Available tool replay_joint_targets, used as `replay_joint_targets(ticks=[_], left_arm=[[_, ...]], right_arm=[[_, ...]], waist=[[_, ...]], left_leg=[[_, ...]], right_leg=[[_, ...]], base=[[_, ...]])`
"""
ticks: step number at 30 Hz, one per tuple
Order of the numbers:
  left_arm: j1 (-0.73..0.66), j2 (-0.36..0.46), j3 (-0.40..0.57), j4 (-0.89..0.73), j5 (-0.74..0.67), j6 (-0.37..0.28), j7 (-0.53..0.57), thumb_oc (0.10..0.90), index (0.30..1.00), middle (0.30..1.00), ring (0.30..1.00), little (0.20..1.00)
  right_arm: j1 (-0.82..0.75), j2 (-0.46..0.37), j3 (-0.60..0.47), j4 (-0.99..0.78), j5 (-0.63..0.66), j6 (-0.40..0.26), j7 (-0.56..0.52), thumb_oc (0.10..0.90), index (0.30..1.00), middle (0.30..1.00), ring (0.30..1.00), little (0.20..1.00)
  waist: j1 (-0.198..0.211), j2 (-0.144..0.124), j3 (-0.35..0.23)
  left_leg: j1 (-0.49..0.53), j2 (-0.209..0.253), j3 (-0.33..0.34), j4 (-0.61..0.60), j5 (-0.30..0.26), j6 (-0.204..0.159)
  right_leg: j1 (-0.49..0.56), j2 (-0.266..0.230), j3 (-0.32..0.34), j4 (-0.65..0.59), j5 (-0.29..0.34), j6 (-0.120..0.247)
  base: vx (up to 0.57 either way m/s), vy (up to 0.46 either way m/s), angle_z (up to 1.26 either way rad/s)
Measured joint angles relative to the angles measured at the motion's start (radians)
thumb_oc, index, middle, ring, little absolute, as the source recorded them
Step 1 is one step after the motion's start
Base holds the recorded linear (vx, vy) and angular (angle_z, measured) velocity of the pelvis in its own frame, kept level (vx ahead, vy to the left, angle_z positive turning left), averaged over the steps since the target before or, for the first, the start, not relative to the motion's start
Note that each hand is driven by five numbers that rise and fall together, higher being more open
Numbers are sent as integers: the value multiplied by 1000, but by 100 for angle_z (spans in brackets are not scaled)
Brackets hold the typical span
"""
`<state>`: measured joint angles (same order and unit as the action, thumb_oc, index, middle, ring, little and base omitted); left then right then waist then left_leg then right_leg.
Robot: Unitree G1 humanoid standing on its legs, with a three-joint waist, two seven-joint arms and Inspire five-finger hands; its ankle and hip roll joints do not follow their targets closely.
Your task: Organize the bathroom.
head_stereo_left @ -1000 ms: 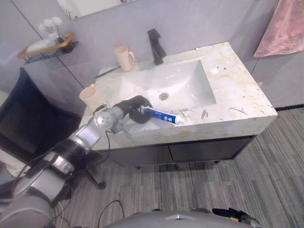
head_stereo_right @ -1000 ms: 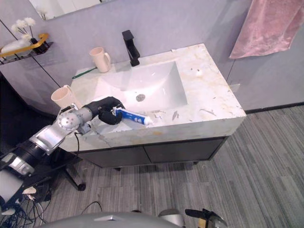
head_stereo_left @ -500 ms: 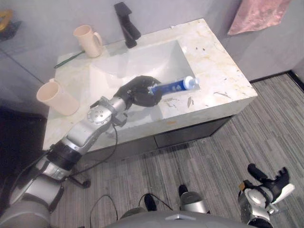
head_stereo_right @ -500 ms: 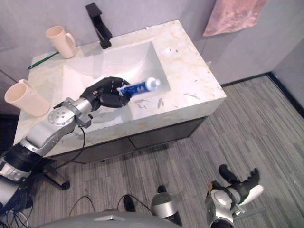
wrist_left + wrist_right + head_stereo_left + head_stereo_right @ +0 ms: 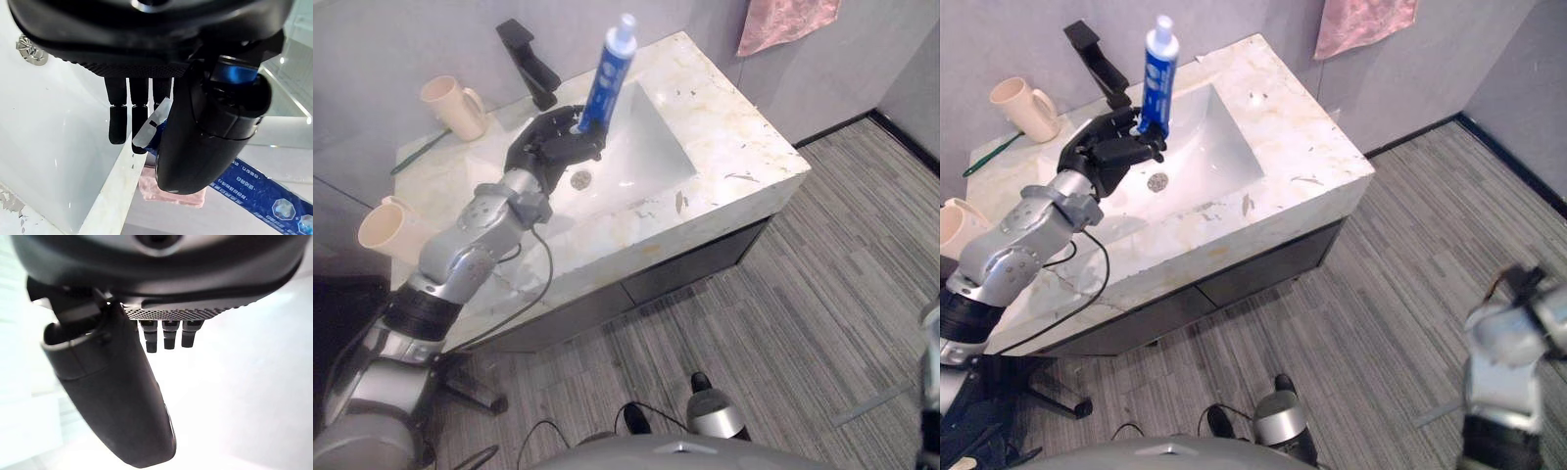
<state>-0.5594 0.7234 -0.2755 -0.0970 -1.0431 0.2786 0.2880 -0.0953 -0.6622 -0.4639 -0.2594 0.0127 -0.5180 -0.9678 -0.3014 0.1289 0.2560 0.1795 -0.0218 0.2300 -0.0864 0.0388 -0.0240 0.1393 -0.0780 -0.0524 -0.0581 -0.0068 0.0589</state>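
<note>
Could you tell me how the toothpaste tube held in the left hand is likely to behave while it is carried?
The toothpaste tube is probably soft, so the left hand could squeeze it. Gripped at its bottom end, cap up, it may sway. Its glossy skin might slip.

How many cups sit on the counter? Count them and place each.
2. One cup stands at the back, left of the faucet; the other cup is at the counter's left edge.

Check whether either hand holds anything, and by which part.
The left hand grips the blue toothpaste tube with a white cap by its lower end, cap upward. The right hand holds nothing.
</note>
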Motion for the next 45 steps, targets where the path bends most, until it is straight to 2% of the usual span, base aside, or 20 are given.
replay_joint_targets(ticks=[2, 4, 6, 7, 8, 9, 10, 12, 16, 19, 26, 32, 40, 45], left_arm=[[0, -4, -3, -21, -32, 15, 27, 400, 300, 300, 300, 300], [-7, -10, -7, -24, -60, 16, 46, 400, 300, 300, 300, 300], [-27, -31, -14, -28, -87, 9, 62, 400, 300, 300, 300, 300], [-35, -43, -16, -28, -91, 9, 61, 400, 300, 300, 300, 300], [-42, -60, -20, -30, -95, 1, 55, 400, 300, 300, 300, 300], [-42, -63, -21, -30, -95, 0, 50, 400, 300, 300, 300, 300], [-42, -65, -23, -29, -97, -2, 46, 400, 300, 300, 300, 300], [-42, -67, -23, -11, -97, -22, 28, 400, 300, 300, 300, 300], [-42, -61, -23, 24, -97, -46, -19, 400, 300, 300, 300, 300], [-41, -57, -23, 32, -94, -46, -35, 400, 300, 300, 300, 300], [-42, -59, -23, 106, -86, -45, -75, 400, 300, 300, 300, 300], [-41, -83, -23, 109, -71, -42, -77, 400, 300, 300, 300, 300], [-42, -98, -59, 109, -47, -41, -90, 400, 300, 300, 300, 300], [-42, -99, -81, 109, -47, -36, -96, 400, 300, 300, 300, 300]], right_arm=[[-101, -16, 56, -85, 36, -19, 92, 800, 900, 900, 900, 900], [-264, -17, 193, -120, 126, -9, 234, 800, 900, 900, 900, 900], [-374, -31, 336, -142, 220, 69, 384, 800, 900, 900, 900, 900], [-408, -39, 382, -142, 243, 100, 437, 800, 900, 900, 900, 900], [-457, -50, 450, -131, 283, 162, 543, 800, 900, 900, 900, 900], [-475, -56, 483, -125, 311, 190, 588, 800, 900, 900, 900, 900], [-495, -59, 531, -114, 367, 251, 686, 800, 900, 900, 900, 900], [-533, -93, 629, -51, 461, 341, 816, 800, 900, 900, 900, 900], [-554, -85, 714, 81, 626, 448, 924, 800, 900, 900, 900, 900], [-554, -77, 731, 123, 674, 489, 946, 800, 900, 900, 900, 900], [-554, 3, 737, 137, 682, 493, 963, 800, 900, 900, 900, 900], [-554, 17, 737, 137, 746, 493, 959, 800, 900, 900, 900, 900], [-555, 120, 774, 138, 754, 494, 946, 800, 900, 900, 900, 900], [-557, 127, 807, 142, 759, 494, 937, 800, 900, 900, 900, 900]], waist=[[32, -1, 0], [47, -1, -2], [67, 2, -4], [84, 2, -5], [110, 0, -8], [119, -3, -9], [150, -11, -16], [187, -29, -27], [255, -58, -43], [277, -67, -47], [271, -100, -56], [263, -101, -56], [240, -99, -57], [241, -97, -58]], left_leg=[[-4, 8, -6, -1, -1, 0], [-8, 15, -19, 0, -1, 0], [-23, 19, -44, 0, -1, 0], [-32, 23, -51, 0, -1, 0], [-38, 29, -58, 1, -1, 0], [-40, 31, -62, 1, -1, 0], [-50, 33, -74, 1, -1, 0], [-63, 37, -99, 1, -1, 0], [-76, 38, -127, 2, 0, 0], [-88, 32, -148, 2, 1, 2], [-89, 25, -153, 2, 2, 3], [-85, 28, -150, 2, 2, 3], [-81, 30, -140, 1, 4, 6], [-78, 31, -137, 1, 4, 7]], right_leg=[[-1, 8, -2, -1, 4, -4], [-2, 14, -11, -3, 10, -9], [-2, 20, -41, -10, 14, -13], [-1, 22, -51, -15, 19, -16], [-4, 28, -61, -20, 25, -19], [-6, 30, -65, -20, 25, -19], [-8, 34, -80, -20, 25, -20], [-9, 43, -109, -21, 25, -20], [-6, 43, -140, -21, 25, -20], [-7, 33, -159, -21, 25, -20], [-1, 26, -162, -21, 25, -20], [1, 29, -160, -21, 25, -20], [1, 31, -145, -21, 25, -20], [1, 32, -137, -21, 25, -20]], base=[[-13, 0, 5], [-2, -10, 15], [9, -21, 37], [11, -22, 34], [20, -40, 25], [33, -54, 30], [40, -67, 31], [44, -80, 40], [41, -59, 28], [38, -38, 29], [19, -32, 6], [14, -17, -2], [5, -5, -3], [9, -2, -2]])
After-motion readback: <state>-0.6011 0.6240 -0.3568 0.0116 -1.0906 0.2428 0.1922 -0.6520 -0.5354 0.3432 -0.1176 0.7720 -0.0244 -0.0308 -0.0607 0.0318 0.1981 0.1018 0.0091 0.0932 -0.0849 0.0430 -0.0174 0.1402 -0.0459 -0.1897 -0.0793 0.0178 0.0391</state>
